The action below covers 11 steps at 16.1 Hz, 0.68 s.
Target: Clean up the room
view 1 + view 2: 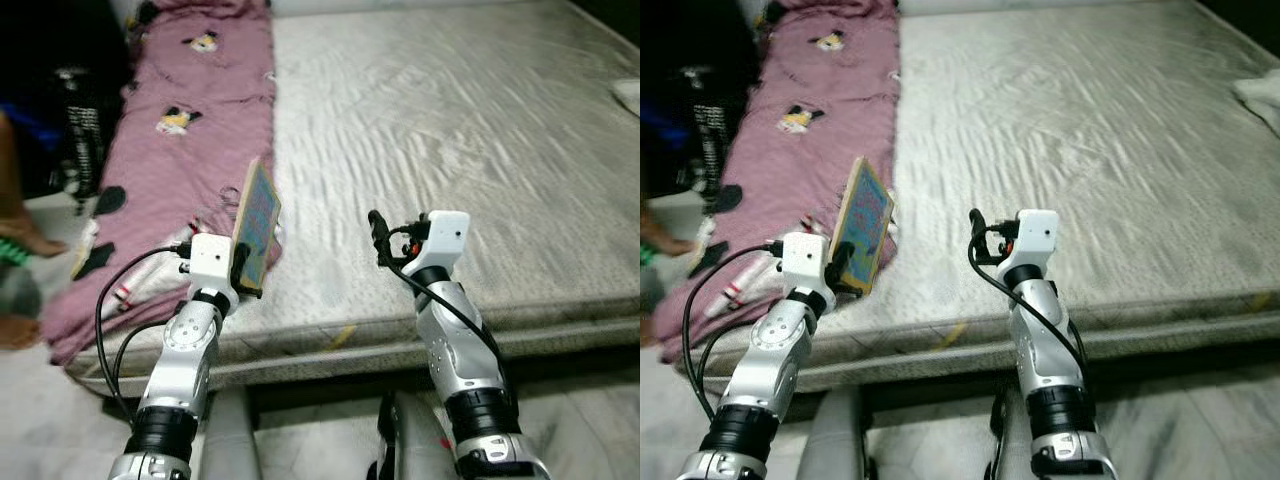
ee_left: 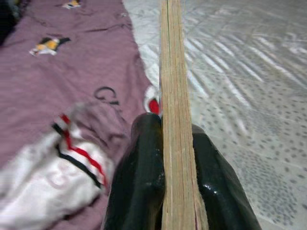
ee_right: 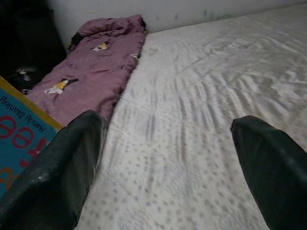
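My left gripper (image 1: 243, 268) is shut on a thin book (image 1: 258, 222) with a blue cover, held upright on edge above the near left part of the mattress (image 1: 450, 150). In the left wrist view both black fingers (image 2: 139, 182) press the book's page edge (image 2: 173, 96) from either side. My right gripper (image 1: 376, 232) hovers open over the mattress's front part, nothing between its fingers (image 3: 72, 163). The book's blue cover (image 3: 19, 139) with red letters shows beside it in the right wrist view.
A mauve blanket (image 1: 190, 110) with cartoon prints lies along the mattress's left side, with white and red striped clothing (image 2: 57, 167) at its near end. A person's leg and foot (image 1: 20, 225) stand on the floor at far left. A white item (image 1: 628, 95) lies at the right edge.
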Available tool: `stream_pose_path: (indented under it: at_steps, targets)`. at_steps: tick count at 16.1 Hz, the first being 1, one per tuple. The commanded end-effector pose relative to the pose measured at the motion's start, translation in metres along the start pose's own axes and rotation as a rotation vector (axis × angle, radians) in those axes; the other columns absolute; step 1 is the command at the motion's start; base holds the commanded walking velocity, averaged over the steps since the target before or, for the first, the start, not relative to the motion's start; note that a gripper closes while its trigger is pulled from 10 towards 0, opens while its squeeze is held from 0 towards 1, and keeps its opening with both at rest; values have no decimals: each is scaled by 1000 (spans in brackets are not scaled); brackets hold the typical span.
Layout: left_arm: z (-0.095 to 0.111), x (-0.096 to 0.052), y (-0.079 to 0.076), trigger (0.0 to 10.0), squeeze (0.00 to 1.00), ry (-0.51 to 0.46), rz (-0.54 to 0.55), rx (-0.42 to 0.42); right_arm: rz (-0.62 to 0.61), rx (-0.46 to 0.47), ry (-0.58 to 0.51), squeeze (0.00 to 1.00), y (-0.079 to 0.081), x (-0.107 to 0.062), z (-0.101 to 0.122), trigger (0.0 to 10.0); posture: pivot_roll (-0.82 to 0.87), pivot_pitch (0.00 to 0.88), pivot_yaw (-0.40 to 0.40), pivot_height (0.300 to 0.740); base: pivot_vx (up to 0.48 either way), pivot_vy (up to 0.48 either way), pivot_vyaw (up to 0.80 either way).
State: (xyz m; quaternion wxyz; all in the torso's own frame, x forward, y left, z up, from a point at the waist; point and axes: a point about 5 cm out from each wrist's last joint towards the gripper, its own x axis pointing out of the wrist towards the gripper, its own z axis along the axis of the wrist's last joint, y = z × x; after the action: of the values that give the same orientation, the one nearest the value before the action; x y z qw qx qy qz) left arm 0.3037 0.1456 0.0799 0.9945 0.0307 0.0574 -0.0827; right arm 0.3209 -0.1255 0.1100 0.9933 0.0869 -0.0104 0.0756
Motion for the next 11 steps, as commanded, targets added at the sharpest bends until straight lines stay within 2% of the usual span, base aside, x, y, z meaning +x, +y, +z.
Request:
stream_pose_path:
  at_steps: [1,5,11]
  targets:
    - [10,2,5,10000,0,-47,10,31,-12,-1,-1,0,0,1,-1,10000,53,0,36,699,0,0,0]
    - [9,1,5,10000,0,-40,14,40,-21,-10,9,0,-3,0,-3,10000,56,0,34,740,0,0,0]
    - [8,0,5,10000,0,-37,13,58,-101,-49,58,0,-12,-4,-14,10000,56,0,38,740,0,0,0]
